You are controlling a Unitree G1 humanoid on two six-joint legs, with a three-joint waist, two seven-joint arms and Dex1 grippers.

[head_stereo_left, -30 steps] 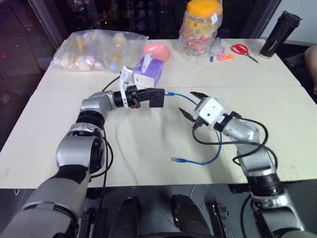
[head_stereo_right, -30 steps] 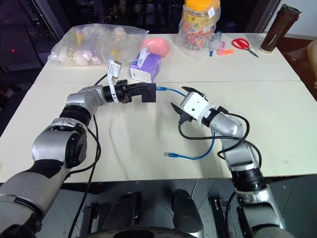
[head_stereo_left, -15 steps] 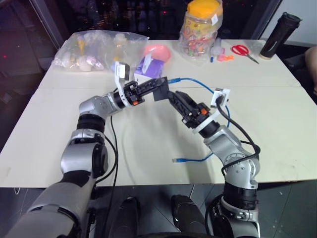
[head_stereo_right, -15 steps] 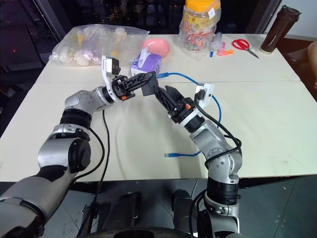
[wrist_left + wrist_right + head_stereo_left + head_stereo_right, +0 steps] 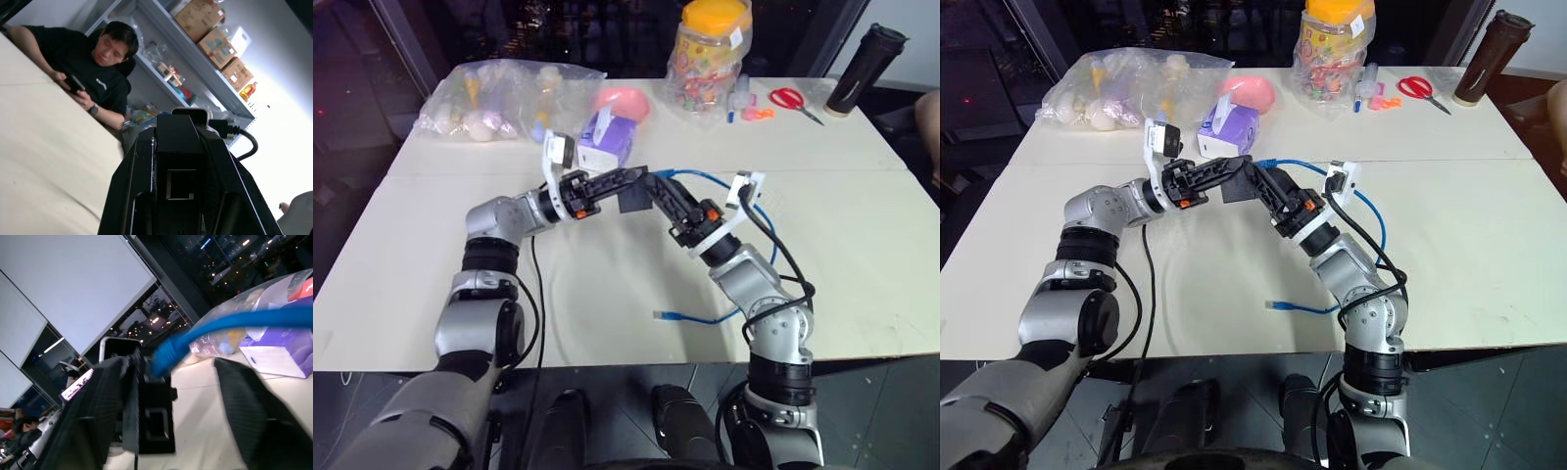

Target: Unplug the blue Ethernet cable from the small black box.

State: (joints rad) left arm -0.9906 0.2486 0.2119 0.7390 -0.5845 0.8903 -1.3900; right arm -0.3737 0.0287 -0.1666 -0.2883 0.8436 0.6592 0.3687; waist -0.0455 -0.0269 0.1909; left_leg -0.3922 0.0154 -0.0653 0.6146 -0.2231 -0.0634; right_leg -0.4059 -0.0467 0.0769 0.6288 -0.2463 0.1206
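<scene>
Now the right hand [image 5: 658, 186] has risen higher, fingers parted around the cable [image 5: 234, 320] beside the box [image 5: 632, 197]; left hand [image 5: 625, 180] stays clamped on it.

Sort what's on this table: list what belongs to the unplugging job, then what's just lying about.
Job:
- blue Ethernet cable, plugged into the box
- small black box, held in the left gripper
- right gripper, fingers apart around the plug end

Lying about:
- purple tissue box
- candy jar
- red scissors
- plastic bag
- dark tumbler
- pink object
</scene>
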